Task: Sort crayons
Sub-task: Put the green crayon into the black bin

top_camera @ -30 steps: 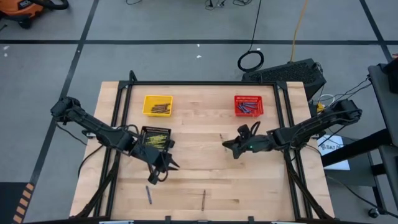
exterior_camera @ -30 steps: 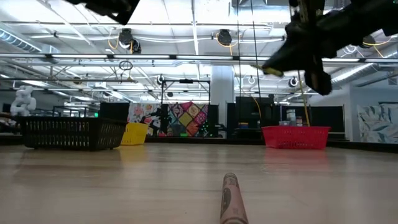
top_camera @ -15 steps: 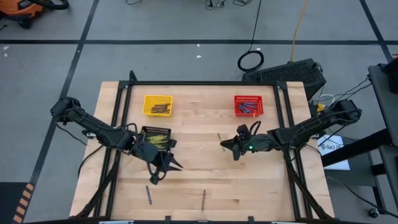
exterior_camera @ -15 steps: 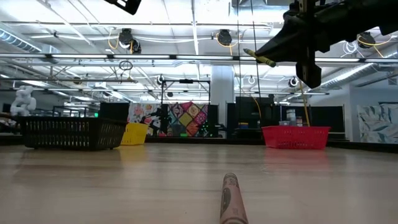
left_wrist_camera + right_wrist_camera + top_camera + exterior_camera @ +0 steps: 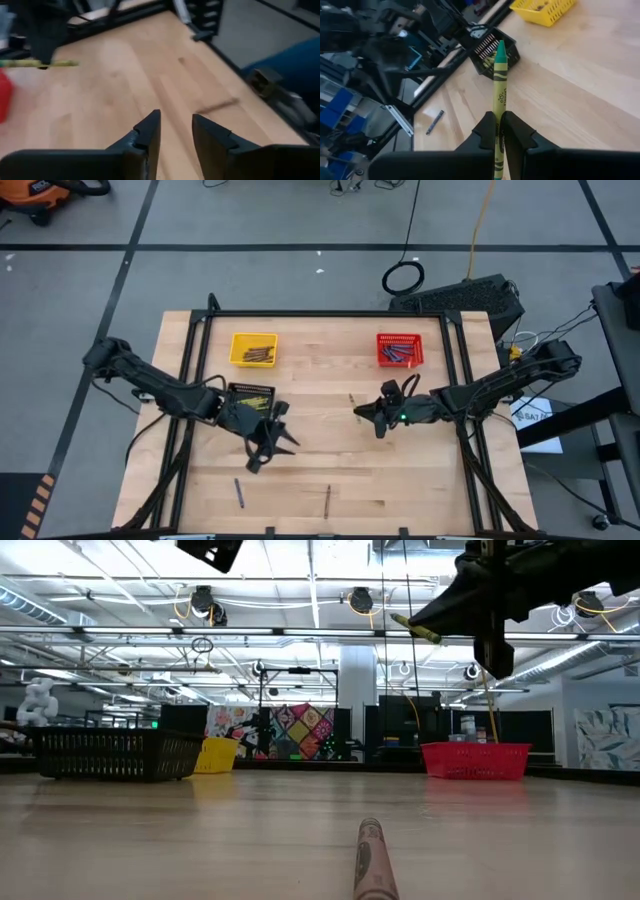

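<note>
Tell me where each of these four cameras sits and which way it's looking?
High view: overhead, straight down on the table, both arms and three baskets.
Low view: at tabletop height, looking level across; a brown crayon lies close, the arms overhead.
Left wrist view: on the left arm, past its open, empty left claw at bare wood.
Right wrist view: on the right arm, past the right claw pinching a green crayon.
Shared: all four views show that green crayon.

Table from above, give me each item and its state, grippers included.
Left gripper: open, empty, above the table.
Right gripper: shut on green crayon, held aloft.
Yellow basket: brown crayons inside.
Red basket: blue crayons inside.
Black basket: green crayons inside.
Loose blue crayon, loose brown crayon: lying unsorted.
</note>
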### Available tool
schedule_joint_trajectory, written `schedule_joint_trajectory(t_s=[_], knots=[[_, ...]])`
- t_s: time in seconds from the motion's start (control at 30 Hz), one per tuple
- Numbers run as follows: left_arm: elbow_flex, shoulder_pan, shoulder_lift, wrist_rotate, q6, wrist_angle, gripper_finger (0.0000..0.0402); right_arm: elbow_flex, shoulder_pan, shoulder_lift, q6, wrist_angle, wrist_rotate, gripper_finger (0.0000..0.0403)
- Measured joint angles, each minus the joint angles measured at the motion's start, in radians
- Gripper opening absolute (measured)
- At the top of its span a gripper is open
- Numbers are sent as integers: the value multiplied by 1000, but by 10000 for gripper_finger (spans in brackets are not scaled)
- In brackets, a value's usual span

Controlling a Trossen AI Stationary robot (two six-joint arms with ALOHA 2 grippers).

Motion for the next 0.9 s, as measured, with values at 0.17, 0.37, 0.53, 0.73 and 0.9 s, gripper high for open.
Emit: schedule_joint_trajectory(t_s=[0.17, 0.37, 0.53, 0.73, 0.9], knots=[[0, 33, 38, -75, -17, 106, 122, 0, 5, 0, -87, 108, -1, 0], [0, 64, 71, 31, -10, 262, 122, 0, 28, 0, -208, 213, -4, 0], [0, 97, 72, 33, -9, 314, 122, 0, 45, 0, -269, 254, -3, 0], [2, 155, 140, 33, -50, 404, 122, 0, 62, 0, -343, 335, -4, 0], [2, 202, 194, 34, -132, 498, 122, 0, 74, 0, -355, 343, -5, 0]])
